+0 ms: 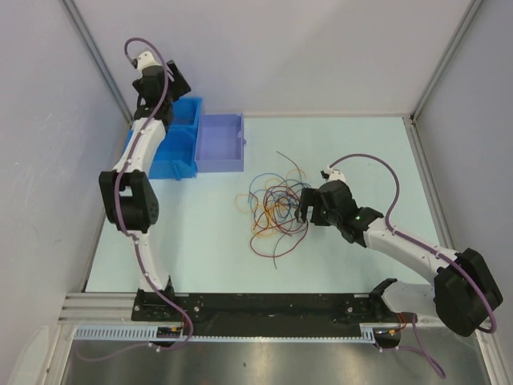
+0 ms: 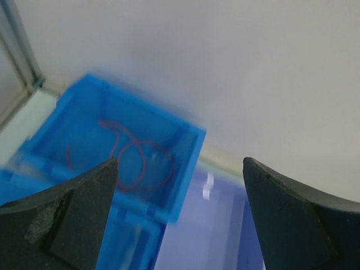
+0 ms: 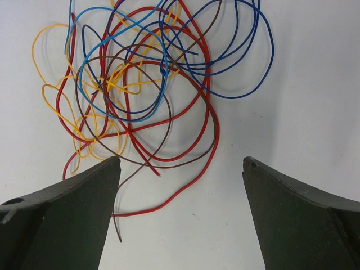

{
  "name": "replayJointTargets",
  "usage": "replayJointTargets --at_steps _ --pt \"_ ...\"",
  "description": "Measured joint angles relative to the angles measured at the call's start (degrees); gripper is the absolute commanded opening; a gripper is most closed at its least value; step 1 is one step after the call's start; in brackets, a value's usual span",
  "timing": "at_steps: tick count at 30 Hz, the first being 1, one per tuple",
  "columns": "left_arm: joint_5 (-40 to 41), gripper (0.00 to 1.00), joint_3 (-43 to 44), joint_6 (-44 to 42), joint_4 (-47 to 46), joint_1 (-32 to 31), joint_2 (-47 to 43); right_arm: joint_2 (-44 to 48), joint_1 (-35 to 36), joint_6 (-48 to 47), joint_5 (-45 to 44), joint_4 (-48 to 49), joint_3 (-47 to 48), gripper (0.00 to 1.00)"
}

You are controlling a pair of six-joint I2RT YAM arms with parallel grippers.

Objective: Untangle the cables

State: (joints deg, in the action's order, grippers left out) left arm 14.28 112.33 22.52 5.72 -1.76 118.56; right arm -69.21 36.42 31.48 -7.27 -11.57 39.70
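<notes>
Lying tangled, the cables (image 3: 147,93) sit just ahead of the right claw (image 3: 181,169).

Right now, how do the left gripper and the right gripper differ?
The left gripper faces the blue bin, which holds one red cable; the right gripper hangs above the tangle of cables on the table. The left gripper is in the far corner, the right gripper near the middle. Both are open and hold nothing.

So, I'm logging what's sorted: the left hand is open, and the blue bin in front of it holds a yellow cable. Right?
Not quite. The cable in the blue bin is red, not yellow; the left wrist view shows it. The left hand is indeed open.
</notes>
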Motion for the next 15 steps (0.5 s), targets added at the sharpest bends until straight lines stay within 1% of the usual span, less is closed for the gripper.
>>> replayJointTargets --at_steps 2,3,5,7,10,13,15 --pt "-0.42 0.97 -7.85 0.98 1.05 -0.68 -5.97 0.02 0.02 0.00 0.00 0.11 0.00 0.94" --pt "-0.52 0.94 -11.21 1.29 1.77 -1.27 -8.81 0.07 0.07 0.00 0.02 0.13 0.00 0.94" --pt "-0.50 0.93 -16.90 1.57 2.71 -3.21 -13.64 0.44 0.11 0.00 0.02 0.13 0.00 0.94" --pt "-0.39 0.93 -20.85 1.51 3.61 -5.79 -17.11 1.05 0.11 0.00 0.00 0.09 0.00 0.94" --pt "-0.33 0.90 -26.49 1.42 5.64 -11.56 -21.84 2.43 0.17 0.00 -0.26 -0.02 0.00 0.94" --pt "-0.83 0.85 -31.36 1.40 7.56 -16.55 -25.03 3.39 0.22 0.04 -0.76 -0.35 0.00 0.94" --pt "-2.19 0.85 -34.69 1.51 8.76 -18.36 -26.73 3.82 0.24 0.09 -1.03 -0.70 0.00 0.94"
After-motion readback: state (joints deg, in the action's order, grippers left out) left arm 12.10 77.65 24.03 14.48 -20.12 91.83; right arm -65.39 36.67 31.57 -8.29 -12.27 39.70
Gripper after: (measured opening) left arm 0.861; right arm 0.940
